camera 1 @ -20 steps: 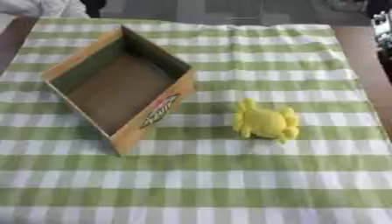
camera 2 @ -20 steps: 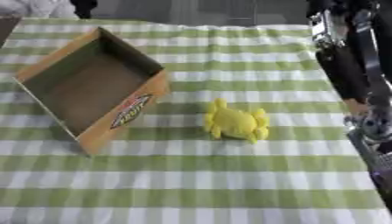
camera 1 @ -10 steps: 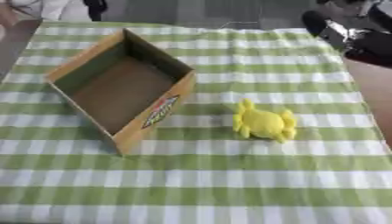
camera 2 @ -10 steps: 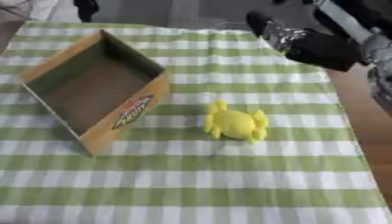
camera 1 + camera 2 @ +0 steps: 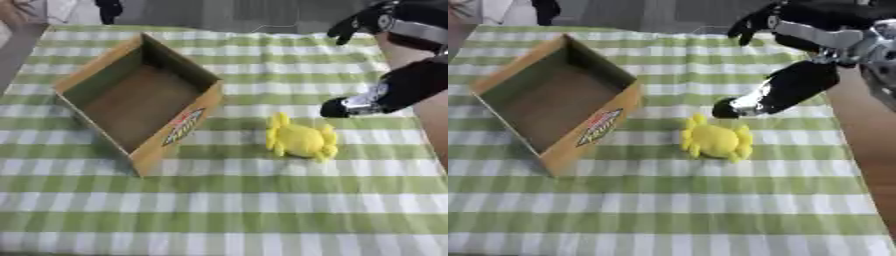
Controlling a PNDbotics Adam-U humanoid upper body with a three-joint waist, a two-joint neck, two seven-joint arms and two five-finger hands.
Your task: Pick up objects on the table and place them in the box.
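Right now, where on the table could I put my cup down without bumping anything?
The whole near strip of the green checked cloth, in front of the cardboard box and the yellow toy, is bare. The far strip behind the box is free too. It is crowded beside the toy, where the right hand hangs close above it.

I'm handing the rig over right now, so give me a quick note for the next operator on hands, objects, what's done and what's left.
Right hand: above the table's right side, fingers open, holding nothing, thumb tip just beyond the toy.
Left hand: not in view.
Yellow soft crab-like toy: on the green-and-white checked cloth, right of the box, apart from it.
Open brown cardboard box: on the left, looks empty.
Done: nothing boxed yet.
Left: grasp the toy and place it in the box.
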